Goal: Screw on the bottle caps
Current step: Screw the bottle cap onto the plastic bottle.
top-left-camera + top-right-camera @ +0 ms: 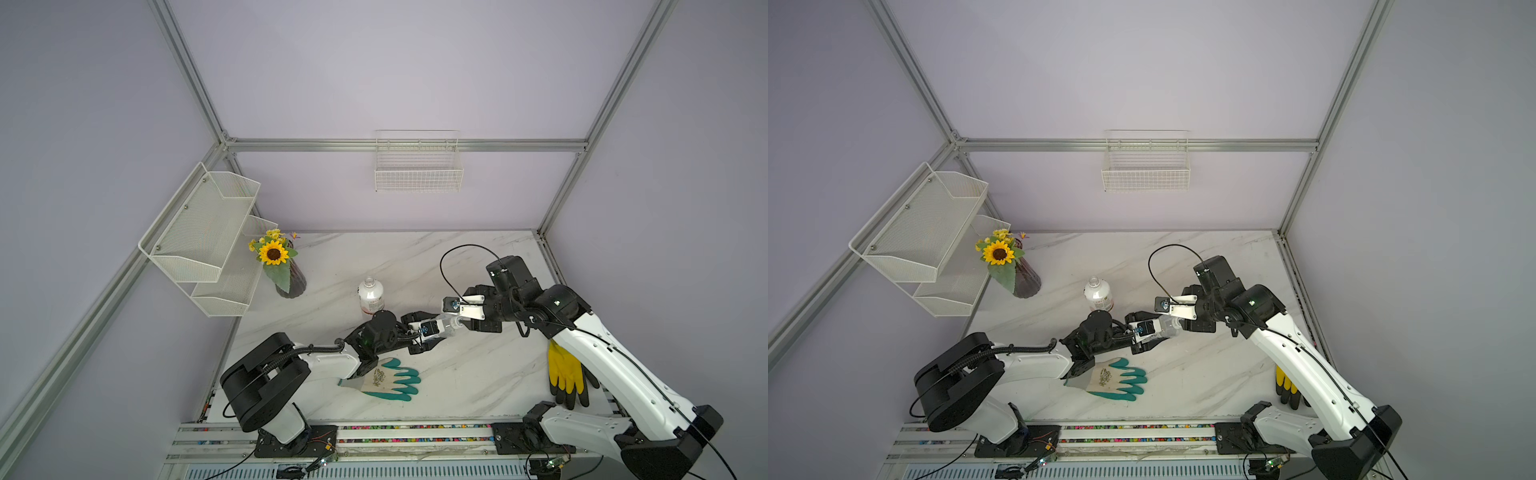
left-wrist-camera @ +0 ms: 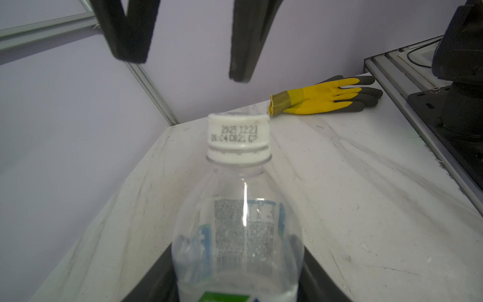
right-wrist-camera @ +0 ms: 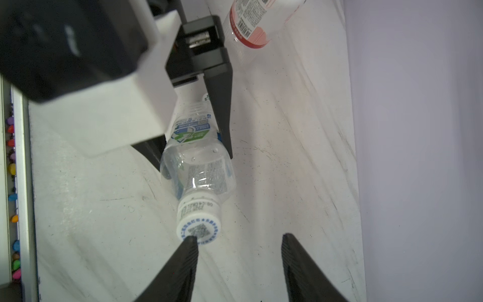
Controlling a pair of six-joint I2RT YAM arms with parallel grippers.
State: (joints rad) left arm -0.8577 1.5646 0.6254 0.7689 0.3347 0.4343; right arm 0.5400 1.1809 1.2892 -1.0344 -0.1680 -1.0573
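Note:
My left gripper (image 2: pixel 237 282) is shut on the body of the clear bottle (image 2: pixel 237 222) with the blue-and-white label, holding it tilted above the table with its neck toward the right arm. A white cap (image 2: pixel 239 138) with dark print sits on its neck. My right gripper (image 3: pixel 239 238) stands open just beyond the cap (image 3: pixel 199 224). One fingertip (image 3: pixel 192 240) overlaps the cap's rim and the other is well apart from it. In both top views the two grippers meet at mid-table (image 1: pixel 457 323) (image 1: pixel 1177 322). The bottle with the red band (image 1: pixel 370 293) stands upright behind the left arm.
A green-and-grey glove (image 1: pixel 386 380) lies under the left forearm. A yellow-and-black glove (image 1: pixel 567 372) lies by the right arm. A dark vase with a sunflower (image 1: pixel 291 278) stands at the back left below a white mesh shelf (image 1: pixel 203 232). A wire basket (image 1: pixel 417 166) hangs on the back wall.

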